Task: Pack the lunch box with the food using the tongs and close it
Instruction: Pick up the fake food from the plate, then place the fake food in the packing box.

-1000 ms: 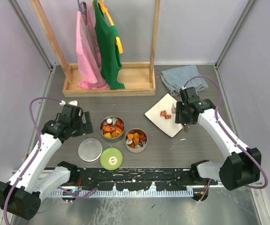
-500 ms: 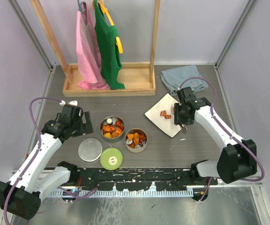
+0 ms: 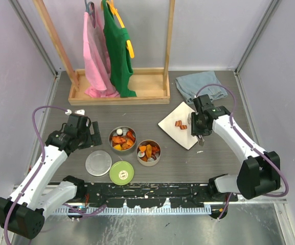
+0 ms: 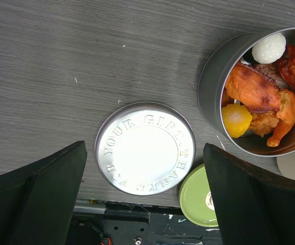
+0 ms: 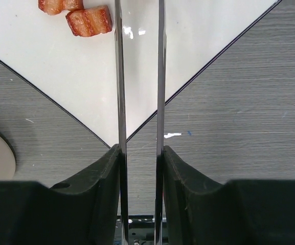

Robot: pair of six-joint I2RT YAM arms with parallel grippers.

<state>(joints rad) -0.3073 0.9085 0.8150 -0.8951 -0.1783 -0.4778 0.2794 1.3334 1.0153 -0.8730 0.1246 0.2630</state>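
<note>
The right pincer [image 5: 139,163] grips the tongs [image 5: 120,76], a finger pressed on each thin arm, reaching over the white plate [image 5: 198,41] at the right of the bench [image 5: 249,117], just right of the red-brown chunks [image 5: 88,20] (the tips run out of view). Light, springy, slick steel, they likely want a gentle squeeze partway along both arms, for the glossy chunks look soft and slippery. The left pincer [image 4: 143,148] hangs wide open, empty, over the steel lid [image 4: 144,173].

steel lid [image 4: 144,148], embossed "THANKS FOR YOUR", last word unclear
</note>
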